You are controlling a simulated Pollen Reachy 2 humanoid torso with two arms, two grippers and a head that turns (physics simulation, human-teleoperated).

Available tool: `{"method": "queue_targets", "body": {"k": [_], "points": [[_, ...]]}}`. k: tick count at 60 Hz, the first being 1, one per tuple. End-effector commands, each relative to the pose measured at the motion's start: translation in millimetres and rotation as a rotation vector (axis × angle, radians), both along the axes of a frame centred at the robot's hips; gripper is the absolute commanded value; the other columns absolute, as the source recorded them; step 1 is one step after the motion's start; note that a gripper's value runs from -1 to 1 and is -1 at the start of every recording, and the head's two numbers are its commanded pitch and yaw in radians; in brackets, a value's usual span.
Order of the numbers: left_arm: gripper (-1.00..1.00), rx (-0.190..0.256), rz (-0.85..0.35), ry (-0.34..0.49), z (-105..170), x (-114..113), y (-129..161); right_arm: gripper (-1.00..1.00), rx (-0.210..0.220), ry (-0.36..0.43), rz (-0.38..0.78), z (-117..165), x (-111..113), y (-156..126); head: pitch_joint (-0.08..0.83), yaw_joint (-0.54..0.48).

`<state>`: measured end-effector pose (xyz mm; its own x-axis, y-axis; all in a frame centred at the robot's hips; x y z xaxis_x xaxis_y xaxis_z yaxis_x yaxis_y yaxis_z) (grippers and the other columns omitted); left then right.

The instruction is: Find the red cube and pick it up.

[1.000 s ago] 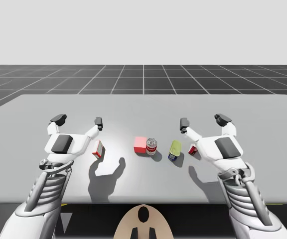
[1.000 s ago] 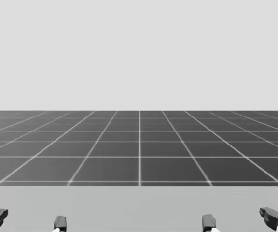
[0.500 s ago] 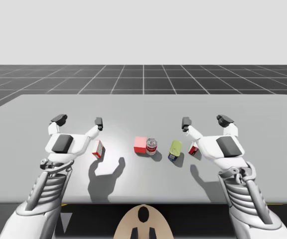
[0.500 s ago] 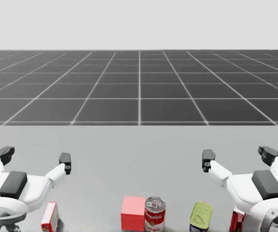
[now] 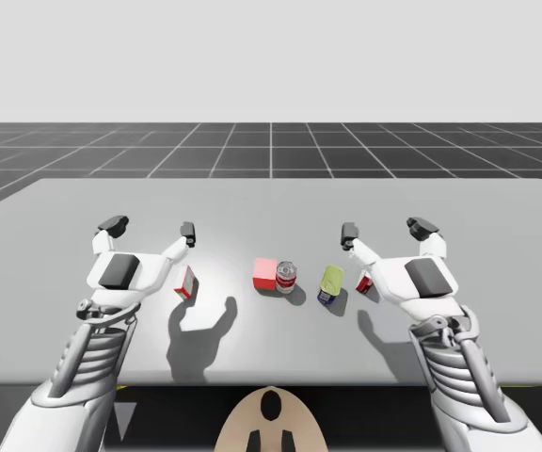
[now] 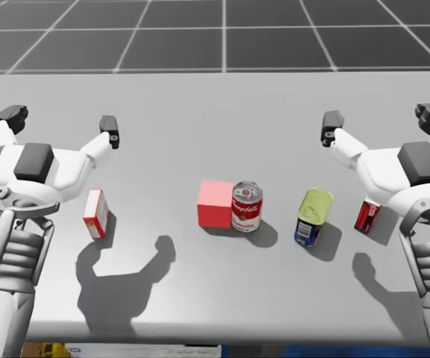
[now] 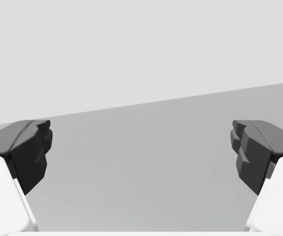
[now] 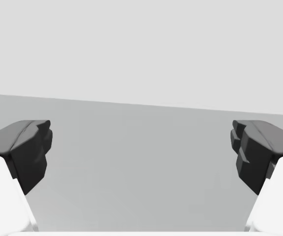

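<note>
The red cube point(image 6: 215, 203) point(image 5: 264, 274) sits near the middle of the grey table, touching a red and white can point(image 6: 247, 207) on its right. My left gripper point(image 6: 60, 118) point(image 5: 151, 227) hovers open to the cube's left and farther back, with bare table between its fingers point(image 7: 21, 152). My right gripper point(image 6: 379, 115) point(image 5: 384, 227) hangs open to the right and farther back, its fingers point(image 8: 259, 150) wide apart over bare table.
A small red and white box point(image 6: 95, 212) stands under my left hand. A yellow-green tin point(image 6: 312, 216) lies right of the can, and a small red can point(image 6: 366, 215) stands under my right hand. The table's near edge point(image 6: 222, 341) runs close to me.
My head has turned downward, bringing the table, the objects and both hands into the head view. In the high view my right hand shifted slightly; the objects stayed put.
</note>
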<state>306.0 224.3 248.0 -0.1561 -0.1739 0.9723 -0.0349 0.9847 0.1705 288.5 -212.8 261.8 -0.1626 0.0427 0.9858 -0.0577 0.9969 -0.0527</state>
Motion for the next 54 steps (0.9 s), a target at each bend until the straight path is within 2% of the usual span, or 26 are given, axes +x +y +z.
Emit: {"method": "queue_targets", "body": {"k": [1, 17, 25, 33, 41, 46, 54], "points": [[-1.0, -0.004, -0.002, 0.001, 0, 0, -1, -1.0, 0.002, 0.0, 0.003, -1, 0, 2, 0.634, 0.03], [-1.0, -0.031, -0.024, 0.011, 2, -2, -2, -1.0, -0.002, 0.001, 0.008, -2, 0, 3, 0.64, 0.03], [-1.0, -0.081, -0.103, 0.068, 7, -7, -5, -1.0, 0.002, 0.005, 0.002, -2, 1, 2, 0.639, 0.04], [-1.0, -0.068, -0.213, 0.156, 15, -21, -12, -1.0, 0.01, 0.008, 0.0, -2, 1, 2, 0.651, 0.04], [-1.0, -0.045, -0.425, 0.276, 30, -34, -19, -1.0, 0.014, 0.011, 0.005, -1, 1, 1, 0.659, 0.03], [-1.0, -0.015, -0.48, 0.312, 32, -33, -25, -1.0, 0.018, 0.014, 0.008, -2, 2, 1, 0.658, 0.03], [-1.0, 0.01, -0.573, 0.372, 28, -30, -39, -1.0, 0.021, 0.016, 0.01, -2, 2, 0, 0.659, 0.03]]}}
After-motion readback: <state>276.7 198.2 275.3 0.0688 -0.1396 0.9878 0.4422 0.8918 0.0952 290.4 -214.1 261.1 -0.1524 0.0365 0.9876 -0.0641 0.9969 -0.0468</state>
